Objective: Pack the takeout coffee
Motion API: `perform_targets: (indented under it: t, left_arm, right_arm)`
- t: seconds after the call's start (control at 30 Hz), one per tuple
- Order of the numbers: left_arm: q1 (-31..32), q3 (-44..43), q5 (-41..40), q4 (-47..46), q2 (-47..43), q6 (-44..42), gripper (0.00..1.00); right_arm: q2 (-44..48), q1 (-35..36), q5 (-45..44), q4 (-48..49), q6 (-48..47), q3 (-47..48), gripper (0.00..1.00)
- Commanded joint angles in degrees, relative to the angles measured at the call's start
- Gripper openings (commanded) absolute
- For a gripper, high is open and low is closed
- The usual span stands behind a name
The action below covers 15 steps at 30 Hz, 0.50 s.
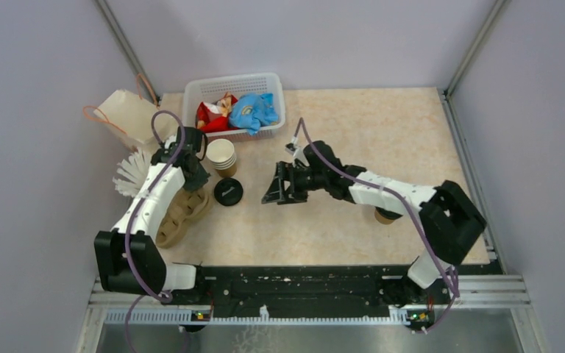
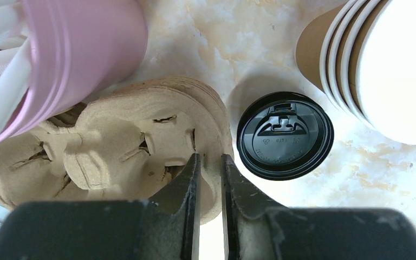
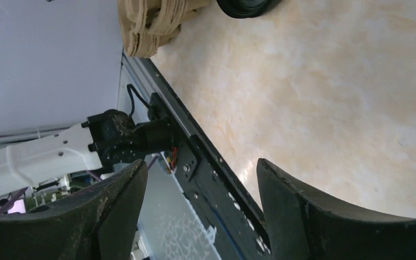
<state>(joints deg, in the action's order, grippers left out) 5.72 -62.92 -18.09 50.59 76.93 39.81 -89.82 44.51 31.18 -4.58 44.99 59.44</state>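
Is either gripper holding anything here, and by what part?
Right gripper open, empty. Left gripper nearly shut at the brown moulded-pulp cup carrier's rim; grip unclear.

Loose black lid [image 2: 285, 135] bearing small embossed characters near its centre, too faint to read; no other lettering, label or number is legible.

R jaws apart, prob. lid [image 3: 247, 6] beyond

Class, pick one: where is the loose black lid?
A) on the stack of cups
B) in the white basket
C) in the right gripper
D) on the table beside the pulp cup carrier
D: the loose black lid lies flat on the table, right beside the pulp cup carrier.
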Motion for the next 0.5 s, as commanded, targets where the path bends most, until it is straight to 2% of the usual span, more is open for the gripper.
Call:
perform_targets:
  t: [0.0,0.17,0.3,0.47]
  left_arm:
    - [-0.5,0.5,-1.2,-1.2,-3.5,-1.5,0.08]
    - [-0.5,0.4,0.8,0.1,-4.7,-1.2,0.08]
    - [-0.5,-0.2,2.1,0.8,-4.1,-1.7,0.08]
    - [-0.7,-1.3,1.0,3.1,-2.0,-2.3,0.07]
  right_arm:
    - [-6.5,5.8,-5.9,16.1,5.4,7.1,0.73]
    - [-12.6,9.9,-9.8,27.9,7.5,9.0,0.71]
    - [-19.3,10.5,-8.7,33.5,9.6,12.6,0.59]
    - [-25.3,12.2,-9.1,34.4,8.6,17.6,0.45]
